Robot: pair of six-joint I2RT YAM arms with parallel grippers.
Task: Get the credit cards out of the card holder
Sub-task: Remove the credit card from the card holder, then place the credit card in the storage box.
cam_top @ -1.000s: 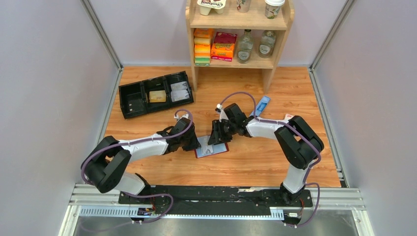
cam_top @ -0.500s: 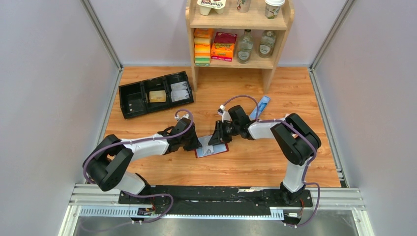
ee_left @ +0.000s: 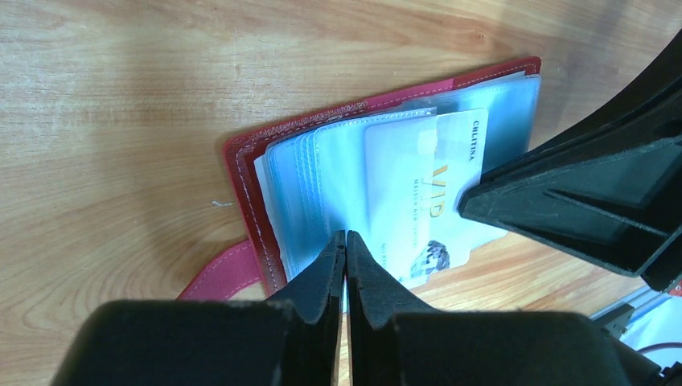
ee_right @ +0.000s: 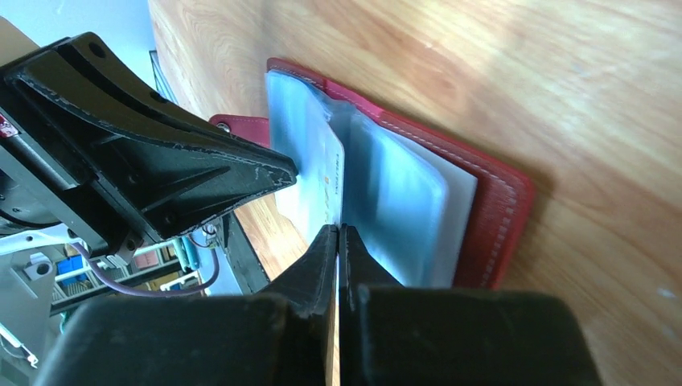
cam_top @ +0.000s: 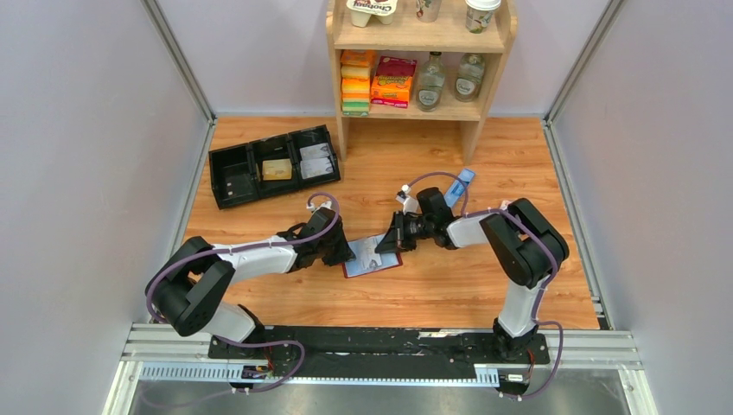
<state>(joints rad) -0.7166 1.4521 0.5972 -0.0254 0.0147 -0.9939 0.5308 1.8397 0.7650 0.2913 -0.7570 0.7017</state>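
The maroon card holder point(cam_top: 366, 267) lies open on the wooden floor between the arms, its pale blue clear sleeves facing up point(ee_left: 322, 161). A whitish credit card point(ee_left: 426, 193) with gold "VIP" lettering sticks partly out of a sleeve towards the right. My left gripper point(ee_left: 346, 235) is shut on the edge of a clear sleeve and pins the holder. My right gripper point(ee_right: 338, 228) is shut on the edge of the credit card point(ee_right: 320, 181). In the top view the left gripper point(cam_top: 345, 256) and the right gripper point(cam_top: 385, 247) face each other over the holder.
A black three-compartment tray point(cam_top: 232, 179) at the back left holds a tan block and pale cards. A wooden shelf point(cam_top: 477, 102) with boxes and bottles stands at the back. A long blue box point(cam_top: 461, 185) lies behind the right arm.
My right gripper has closed on the edge of the credit card. The left gripper has stayed on the holder.
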